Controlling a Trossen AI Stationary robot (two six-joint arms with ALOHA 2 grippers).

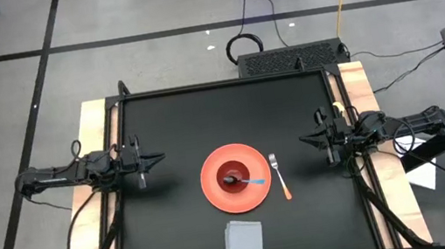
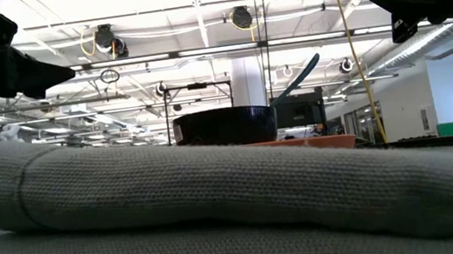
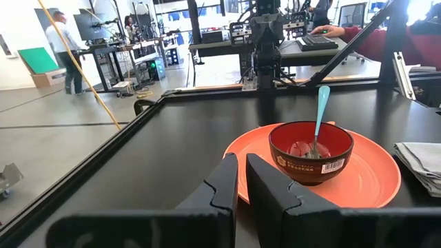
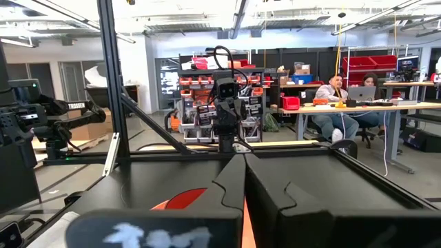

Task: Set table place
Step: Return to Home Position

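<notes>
An orange plate [image 1: 214, 187] lies in the middle of the black table [image 1: 176, 228]. A dark red bowl [image 1: 232, 179] stands on the plate, and a spoon with a light blue handle [image 1: 254, 181] leans in it. A fork with an orange handle [image 1: 281, 177] lies on the table just right of the plate. A folded grey napkin [image 1: 244, 240] lies flat near the front edge. My left gripper [image 1: 162, 160] hovers left of the plate, shut and empty. My right gripper [image 1: 303, 140] hovers right of the fork, shut and empty. The left wrist view shows the bowl [image 3: 310, 153] and plate [image 3: 365, 182].
The napkin [image 2: 219, 207] fills the foreground of the low view. Light wooden strips [image 1: 93, 135] border the table's left and right sides. A black box [image 1: 290, 59] and cables sit behind the far edge. People sit and stand at desks in the room beyond [image 4: 337, 103].
</notes>
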